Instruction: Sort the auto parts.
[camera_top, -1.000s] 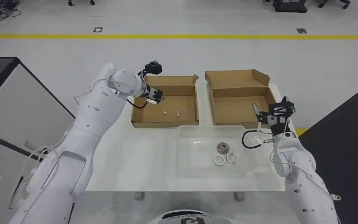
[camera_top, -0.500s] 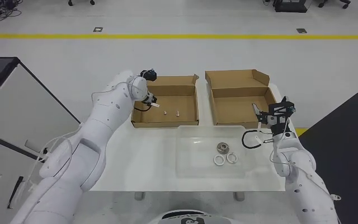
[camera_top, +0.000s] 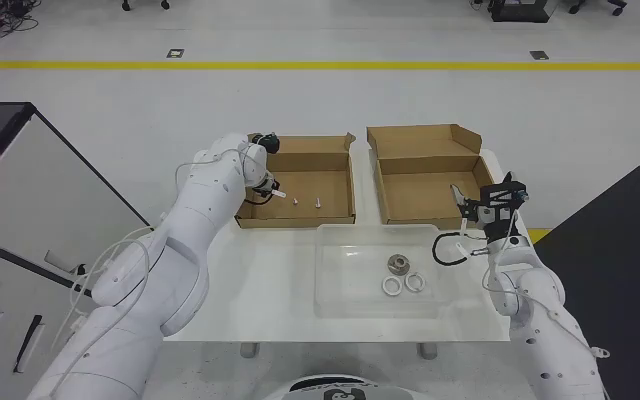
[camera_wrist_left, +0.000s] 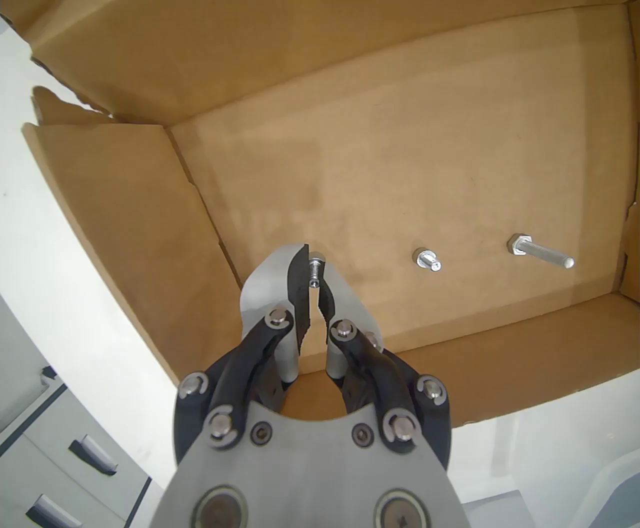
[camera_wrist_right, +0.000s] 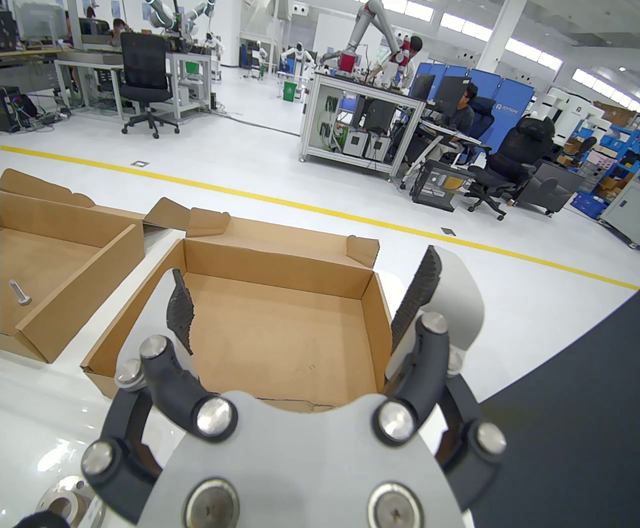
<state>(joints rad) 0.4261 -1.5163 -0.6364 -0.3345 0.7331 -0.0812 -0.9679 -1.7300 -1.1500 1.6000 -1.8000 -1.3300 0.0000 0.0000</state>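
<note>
Your left gripper (camera_wrist_left: 313, 266) clamps a bolt (camera_wrist_left: 315, 274); loose bolts (camera_wrist_left: 427, 260) (camera_wrist_left: 540, 252) lie beyond it in the box (camera_wrist_left: 400, 150). Fingers of your right gripper (camera_wrist_right: 304, 262) stand apart.

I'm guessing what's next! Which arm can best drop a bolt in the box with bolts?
Left. The left claw pinches a small bolt above the box where a short bolt and a long bolt lie. The right claw is open, empty, by the other box.

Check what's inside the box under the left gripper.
A short bolt and a long bolt lie on its floor. The left gripper, pinching a small screw, hides the floor beneath.
</note>
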